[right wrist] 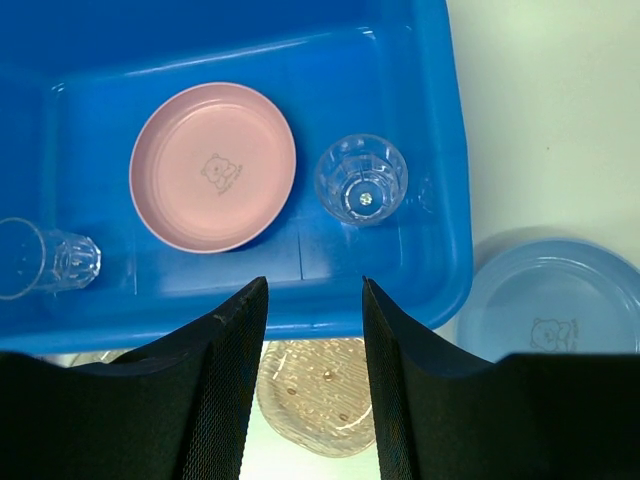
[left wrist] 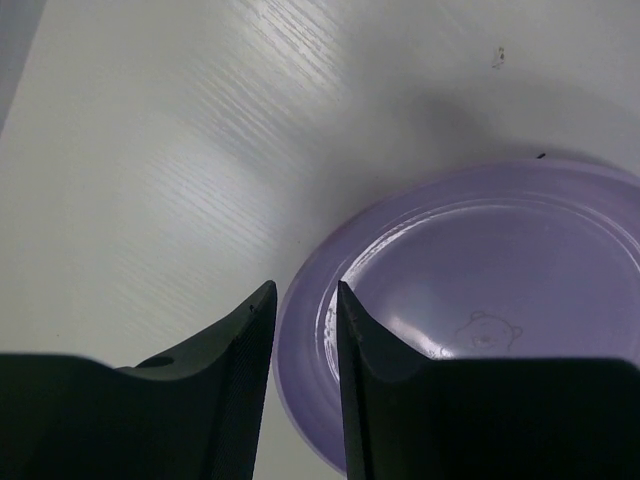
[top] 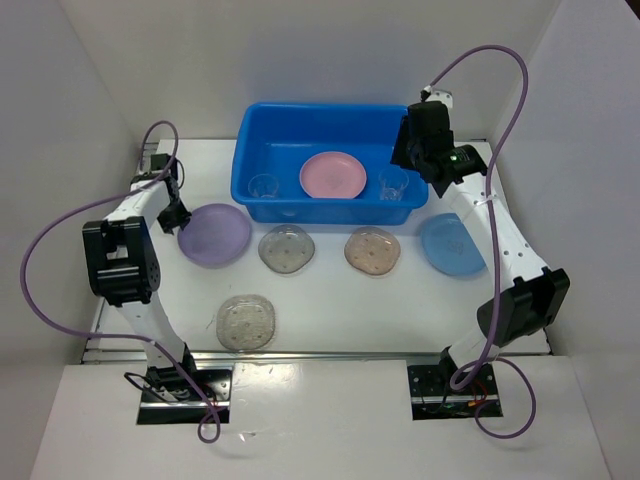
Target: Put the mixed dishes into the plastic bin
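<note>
1. Lavender plate (top: 214, 235) lies on the table (top: 330, 310), left of the plastic bin (top: 243, 178); left gripper (left wrist: 305, 295) straddles its rim, part open.
2. Shallow edge grip may slip when lifted.
3. Right gripper (right wrist: 315, 285) hovers over the bin, part open, empty.

White table (top: 400, 310), faint wood grain; plain white walls (top: 330, 50) on three sides; soft even light.

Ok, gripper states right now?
Left gripper: part open around the lavender plate rim.
Right gripper: open, empty, over the blue bin.
</note>
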